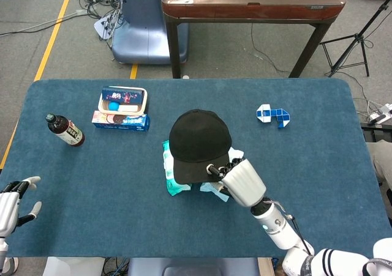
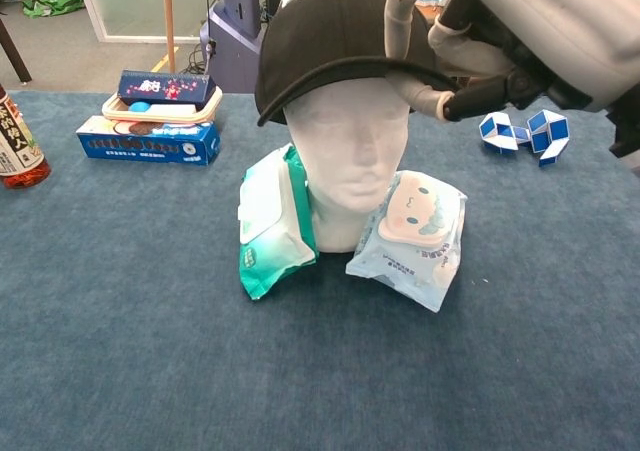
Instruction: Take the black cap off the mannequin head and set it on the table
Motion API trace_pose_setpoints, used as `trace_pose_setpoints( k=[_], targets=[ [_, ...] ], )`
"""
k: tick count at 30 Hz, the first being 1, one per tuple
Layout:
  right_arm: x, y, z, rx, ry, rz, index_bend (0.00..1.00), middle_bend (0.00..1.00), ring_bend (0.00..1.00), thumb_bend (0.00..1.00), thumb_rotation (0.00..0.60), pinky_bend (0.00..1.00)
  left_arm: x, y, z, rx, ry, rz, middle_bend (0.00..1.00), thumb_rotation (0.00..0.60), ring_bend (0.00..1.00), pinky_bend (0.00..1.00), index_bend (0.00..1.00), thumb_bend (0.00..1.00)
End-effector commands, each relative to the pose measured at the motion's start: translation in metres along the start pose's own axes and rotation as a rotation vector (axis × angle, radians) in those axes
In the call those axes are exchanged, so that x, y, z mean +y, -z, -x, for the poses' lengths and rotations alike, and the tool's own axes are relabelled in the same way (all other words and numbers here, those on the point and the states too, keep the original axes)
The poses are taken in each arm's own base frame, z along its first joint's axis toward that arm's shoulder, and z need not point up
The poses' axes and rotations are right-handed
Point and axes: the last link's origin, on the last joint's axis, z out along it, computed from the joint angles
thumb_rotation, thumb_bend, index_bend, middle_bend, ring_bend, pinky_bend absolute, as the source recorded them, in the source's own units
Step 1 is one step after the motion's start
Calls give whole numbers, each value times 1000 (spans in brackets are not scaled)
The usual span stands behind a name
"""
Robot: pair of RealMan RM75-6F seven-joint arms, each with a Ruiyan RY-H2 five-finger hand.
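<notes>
The black cap sits on the white mannequin head in the middle of the blue table. My right hand grips the cap's brim at its right side, a thumb under the brim and a finger on top. The brim is lifted off the forehead and tilted upward. My left hand is held open above the table's near left edge, far from the cap.
Two wipe packs lean on the mannequin's neck: a green one and a pale blue one. A bottle stands at the left. Stacked snack boxes lie behind. A blue-white twist puzzle lies at the back right.
</notes>
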Motion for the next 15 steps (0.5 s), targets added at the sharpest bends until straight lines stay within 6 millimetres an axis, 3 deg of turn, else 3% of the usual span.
trace_pose_setpoints(
  k=[1, 15],
  targets=[
    [1, 0, -1, 9, 7, 1, 726, 1000, 1000, 452, 600, 1000, 0, 0, 0, 0, 0, -1, 395, 600, 288, 519, 267, 301],
    [8, -7, -22, 120, 161, -45, 790, 1000, 1000, 482, 600, 1000, 1, 0, 1, -2, -3, 1, 396, 600, 288, 519, 268, 302]
  ],
)
